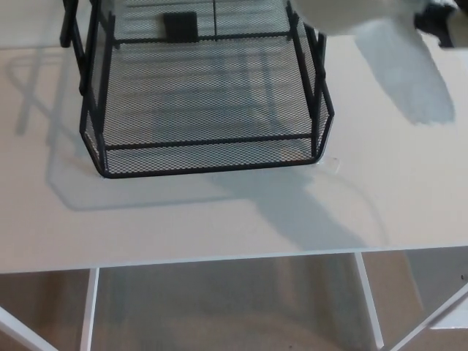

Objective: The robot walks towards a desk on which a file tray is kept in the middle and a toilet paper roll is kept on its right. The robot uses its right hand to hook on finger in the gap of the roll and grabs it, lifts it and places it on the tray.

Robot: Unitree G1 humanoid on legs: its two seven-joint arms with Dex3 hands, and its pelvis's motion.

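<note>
Head view: toilet paper roll (351, 13) is up off the desk (219, 219) at the top edge, mostly cut off, its loose tail (409, 73) hanging over the desk right of the black mesh file tray (205, 157). Right hand (442, 22) barely shows at the top-right corner beside the roll; grip can't be told. Left hand not visible.

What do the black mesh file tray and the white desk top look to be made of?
The black mesh file tray looks like matte-coated metal: fine wire mesh panels in rod frames. The white desk top looks like smooth laminate or painted board, faintly glossy since it shows soft shadows; I can't tell which.
</note>
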